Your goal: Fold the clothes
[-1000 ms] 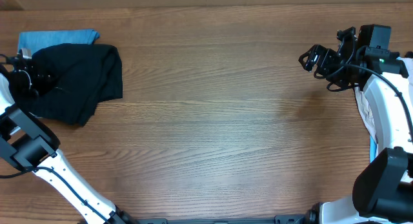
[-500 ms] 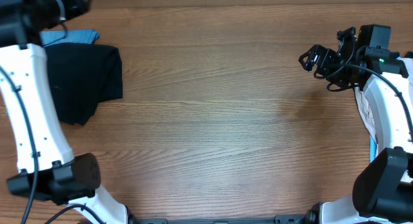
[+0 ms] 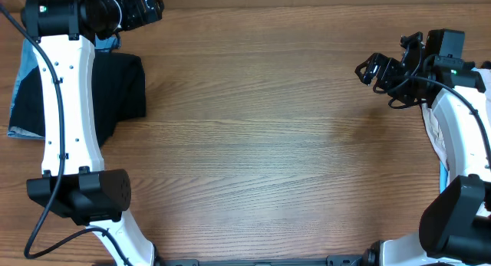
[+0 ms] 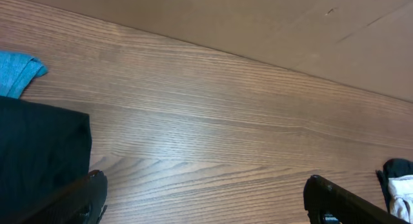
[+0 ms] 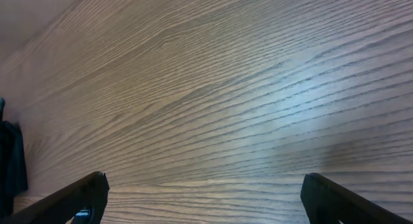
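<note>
From overhead, the black garment (image 3: 126, 82) lies at the left edge of the desk (image 3: 261, 151), towards the far left corner. It is gathered into a rough block with an uneven lower edge. It rests on top of a light-blue denim piece (image 3: 18, 82), which shows beyond it on the left and at its far side. The left arm (image 3: 69, 105) crosses over this pile. The left gripper (image 3: 149, 7) sits at the far edge, just past the pile and holding nothing. The right gripper (image 3: 367, 70) hangs near the right edge, close to a second pile of clothes, with its fingers spread.

In the left wrist view, the left gripper's (image 4: 205, 185) fingers stand wide apart over bare wood. The black garment (image 4: 39, 153) and a corner of denim (image 4: 16, 72) lie off to the side, and neither finger touches them.

In the right wrist view, the right gripper (image 5: 204, 185) is also spread wide over bare wood, with no cloth between the fingers.

The black garment looks folded and stacked, and neither arm holds any cloth. A pale piece is in view. What remains is probably tidying the ragged edge or fetching clothes from the pile at the right edge.
</note>
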